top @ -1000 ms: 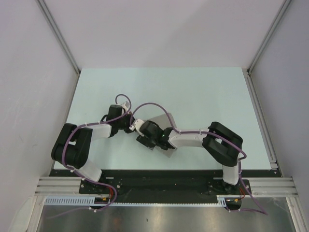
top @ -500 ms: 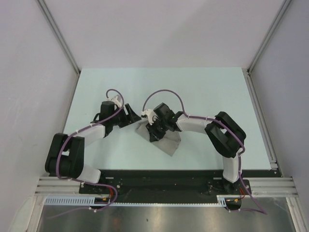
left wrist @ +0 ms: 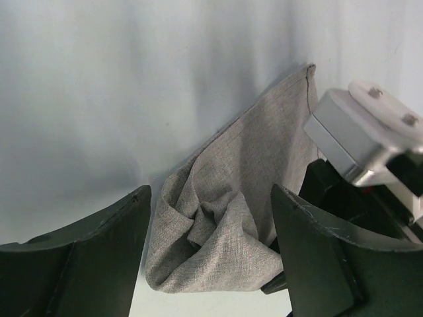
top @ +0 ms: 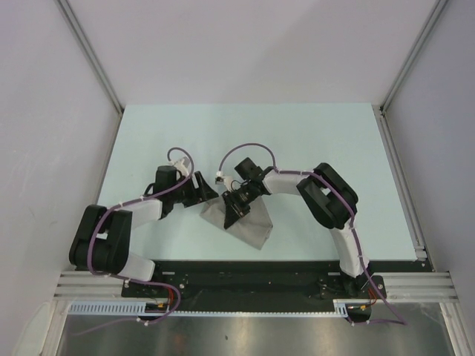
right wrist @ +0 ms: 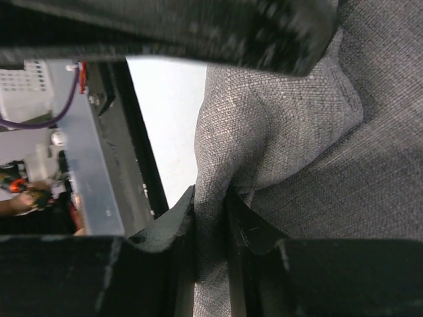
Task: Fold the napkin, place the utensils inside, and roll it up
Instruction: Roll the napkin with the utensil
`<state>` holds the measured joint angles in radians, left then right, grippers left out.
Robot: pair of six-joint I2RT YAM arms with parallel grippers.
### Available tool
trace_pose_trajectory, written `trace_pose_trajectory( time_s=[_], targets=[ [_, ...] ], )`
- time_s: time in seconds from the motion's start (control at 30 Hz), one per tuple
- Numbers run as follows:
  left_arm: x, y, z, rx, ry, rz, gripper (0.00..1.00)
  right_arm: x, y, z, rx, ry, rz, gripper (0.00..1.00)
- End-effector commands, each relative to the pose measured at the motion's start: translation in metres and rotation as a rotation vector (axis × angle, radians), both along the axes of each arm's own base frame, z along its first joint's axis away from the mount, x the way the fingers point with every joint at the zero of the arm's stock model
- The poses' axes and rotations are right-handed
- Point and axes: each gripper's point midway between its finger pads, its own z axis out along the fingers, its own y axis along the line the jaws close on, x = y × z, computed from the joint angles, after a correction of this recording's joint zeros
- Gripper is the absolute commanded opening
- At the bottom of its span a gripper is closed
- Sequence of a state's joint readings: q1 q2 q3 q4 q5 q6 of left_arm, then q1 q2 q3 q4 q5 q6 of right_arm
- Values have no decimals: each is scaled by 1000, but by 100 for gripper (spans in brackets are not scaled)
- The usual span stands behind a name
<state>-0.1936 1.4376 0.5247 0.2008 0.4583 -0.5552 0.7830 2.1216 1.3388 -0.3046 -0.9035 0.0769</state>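
- Clearly, the left jaws stand wide apart and hold nothing; a bunched corner of the napkin [left wrist: 231, 198] lies on the tabletop [top: 319, 133] in the gap ahead of them
- The right jaws are nearly together, clamped on a raised fold of the napkin
- The cloth lies crumpled near the tabletop's front middle, between both arms
- A pale grey bracket [left wrist: 360, 132] on the right arm crowds in just beside the left jaws

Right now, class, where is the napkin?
In the top view the napkin sits centrally near the front edge of the table. It is pinched by the right end effector, and the open left end effector is just to its left.
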Motion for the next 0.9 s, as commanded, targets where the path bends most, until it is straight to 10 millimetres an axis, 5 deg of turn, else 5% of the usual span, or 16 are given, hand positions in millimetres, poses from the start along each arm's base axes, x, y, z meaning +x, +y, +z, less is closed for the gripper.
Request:
trace_pose_trajectory(
  time_s=[0.0, 0.43, 0.67, 0.87],
  targets=[
    [-2, -8, -4, -26, -17, -66, 76, -4, 7, -3, 23, 114, 24, 21],
    [-21, -34, -28, -20, 70, -186, 70, 17, 3, -14, 26, 138, -18, 22],
    [-31, -29, -41, 48, 117, -190, 56, 27, -1, -18, 21, 133, -50, 22],
    [-42, -34, -47, 73, 149, -221, 54, 39, -3, -18, 24, 125, -85, 24]
  ],
)
